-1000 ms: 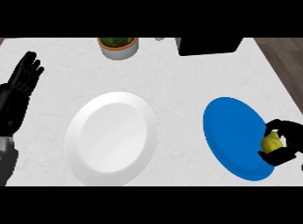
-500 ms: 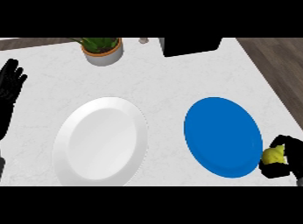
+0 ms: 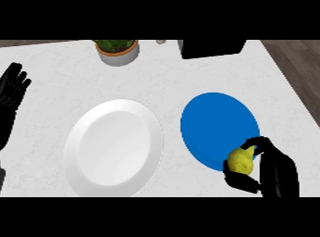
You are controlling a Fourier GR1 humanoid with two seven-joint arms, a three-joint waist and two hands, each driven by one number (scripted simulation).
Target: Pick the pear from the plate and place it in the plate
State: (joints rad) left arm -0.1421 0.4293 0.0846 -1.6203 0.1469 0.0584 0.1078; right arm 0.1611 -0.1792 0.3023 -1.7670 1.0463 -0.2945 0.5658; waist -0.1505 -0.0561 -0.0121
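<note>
A yellow pear point(image 3: 240, 160) is held at the near right rim of the blue plate point(image 3: 214, 122). My right hand point(image 3: 274, 173) has its fingers and thumb curled round the pear; whether the fruit still rests on the plate cannot be told. A white plate point(image 3: 113, 147) lies to the left of the blue one, with nothing on it. At the left edge of the view my left hand point(image 3: 6, 104) rests open, fingers up, away from both plates.
A potted plant point(image 3: 118, 50) in a pale pot stands at the back of the white counter point(image 3: 67, 83). A black box point(image 3: 211, 47) sits at the back right. A small pale object point(image 3: 161, 41) lies between them.
The view has shifted, so the blue plate sits further left and higher than half a second ago. My right hand, still shut on the pear, has come back over the blue plate's rim.
</note>
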